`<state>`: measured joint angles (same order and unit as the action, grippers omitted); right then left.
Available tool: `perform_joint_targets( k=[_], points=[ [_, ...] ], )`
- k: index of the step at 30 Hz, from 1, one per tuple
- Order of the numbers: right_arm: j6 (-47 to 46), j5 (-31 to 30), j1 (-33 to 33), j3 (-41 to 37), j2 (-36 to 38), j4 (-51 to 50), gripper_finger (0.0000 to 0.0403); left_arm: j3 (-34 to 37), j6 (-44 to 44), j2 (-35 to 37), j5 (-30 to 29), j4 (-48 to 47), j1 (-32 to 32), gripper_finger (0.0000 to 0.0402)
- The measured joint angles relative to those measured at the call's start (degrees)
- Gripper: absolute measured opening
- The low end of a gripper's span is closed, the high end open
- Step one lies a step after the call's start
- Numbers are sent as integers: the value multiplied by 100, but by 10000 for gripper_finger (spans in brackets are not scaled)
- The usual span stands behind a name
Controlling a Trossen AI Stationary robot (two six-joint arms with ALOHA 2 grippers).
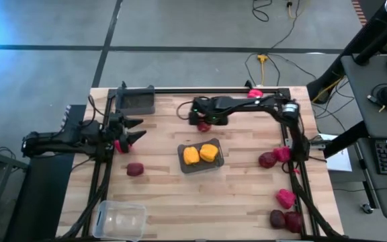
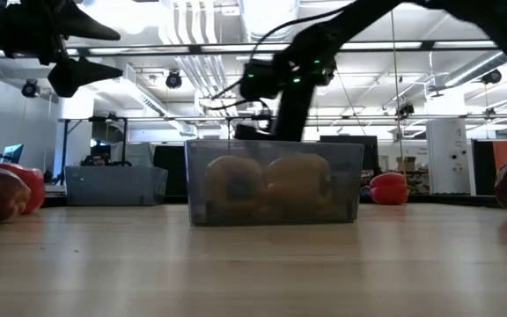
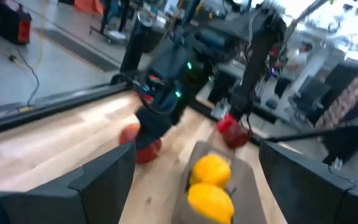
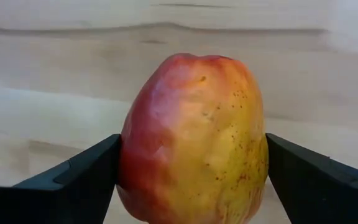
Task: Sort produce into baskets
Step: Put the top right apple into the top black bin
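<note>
My right gripper (image 1: 203, 122) reaches to the far middle of the table and is shut on a red-yellow apple (image 4: 191, 143), just beyond the dark grey basket (image 1: 213, 164) that holds two yellow peppers (image 1: 200, 154). My left gripper (image 1: 138, 132) is open and empty, raised above the table's left side; it also shows in the low view (image 2: 91, 53). Below it lie a red pepper (image 1: 119, 144) and a dark-red apple (image 1: 135, 169). A second dark grey basket (image 1: 137, 100) stands at the far left, and a clear basket (image 1: 119, 220) at the near left. My right gripper pinches the apple's two opposite sides (image 4: 128, 168) between its two fingers (image 4: 86, 180). The fingers come from above, pointing down. Whether the apple rests on the table or hangs just clear of it, I cannot tell.
More red peppers and dark-red apples lie along the table's right side (image 1: 267, 160) (image 1: 285, 198) (image 1: 277, 218). A red piece sits at the far edge (image 1: 254, 93). Bare wood lies between the middle basket and the near edge.
</note>
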<state>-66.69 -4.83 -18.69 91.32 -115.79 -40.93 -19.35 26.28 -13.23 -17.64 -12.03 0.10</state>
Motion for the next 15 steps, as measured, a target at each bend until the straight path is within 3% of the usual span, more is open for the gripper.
perform_joint_targets(
  k=[8,15],
  points=[
    [304,125,146,1589,-993,-425,369,63,462,-71,108,-271,0,323],
    [419,140,181,2274,-1285,-829,371,77,582,-191,108,-310,0,323]
  ],
)
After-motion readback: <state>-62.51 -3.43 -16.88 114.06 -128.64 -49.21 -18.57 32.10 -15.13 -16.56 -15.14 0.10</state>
